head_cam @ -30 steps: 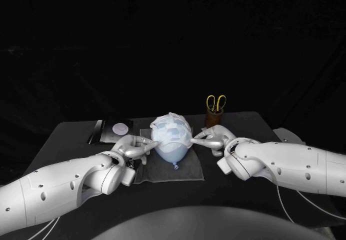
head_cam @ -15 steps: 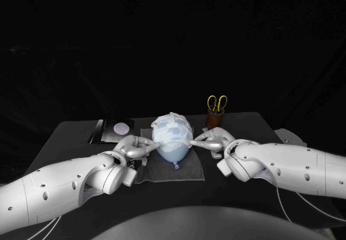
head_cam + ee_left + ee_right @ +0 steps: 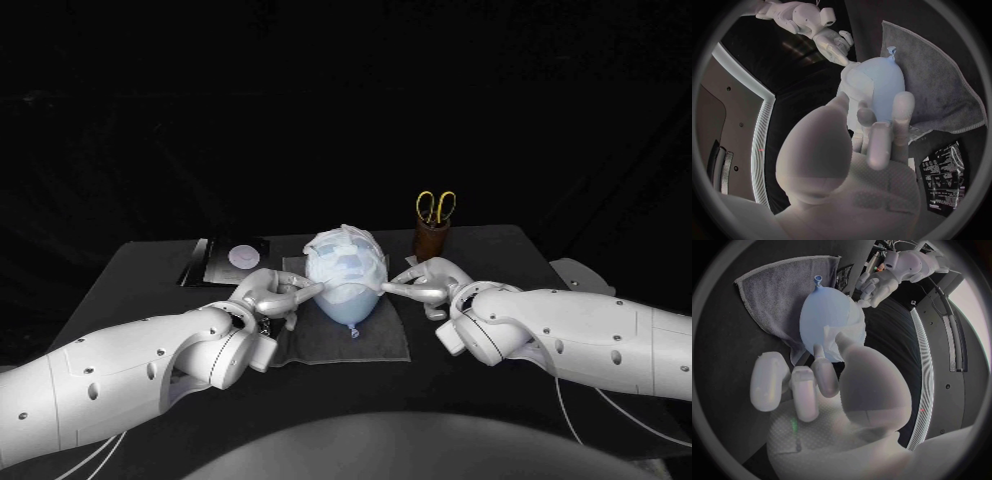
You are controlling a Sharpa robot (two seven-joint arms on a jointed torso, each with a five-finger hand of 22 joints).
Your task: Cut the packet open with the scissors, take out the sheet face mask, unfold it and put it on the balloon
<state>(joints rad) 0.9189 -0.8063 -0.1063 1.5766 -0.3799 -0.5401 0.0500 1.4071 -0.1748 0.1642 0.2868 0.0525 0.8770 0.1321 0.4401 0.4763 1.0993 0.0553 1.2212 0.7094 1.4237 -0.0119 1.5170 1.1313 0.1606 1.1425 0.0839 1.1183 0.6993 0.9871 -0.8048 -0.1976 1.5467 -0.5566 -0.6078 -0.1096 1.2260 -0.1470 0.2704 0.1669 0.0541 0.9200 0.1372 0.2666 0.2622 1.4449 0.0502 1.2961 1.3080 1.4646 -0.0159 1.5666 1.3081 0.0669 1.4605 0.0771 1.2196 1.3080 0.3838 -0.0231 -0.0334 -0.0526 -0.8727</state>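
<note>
- The balloon (image 3: 348, 300) lies on a grey towel (image 3: 387, 342) in the middle of the table. Its long axis runs straight away from the robot, with the knot (image 3: 351, 331) at the near end.
- The sheet mask (image 3: 343, 256) is draped over the far, fat end, white and wrinkled. The near, narrow part of the balloon is bare pale blue.
- The left hand (image 3: 274, 295) sits against the balloon's left flank and the right hand (image 3: 421, 280) against its right flank. They are about level with each other, so neither is clearly nearer.
- On each hand the fingers are part curled, and the tips touch the mask's side edge. I cannot tell whether either hand pinches a fold or only presses on it.
- To my eye the mask needs smoothing down the sides towards the knot, so both hands should work along that axis.
- The scissors (image 3: 433, 207) stand in a brown holder (image 3: 428, 241) behind the right hand. The opened packet (image 3: 231, 260) lies at the back left.
</note>
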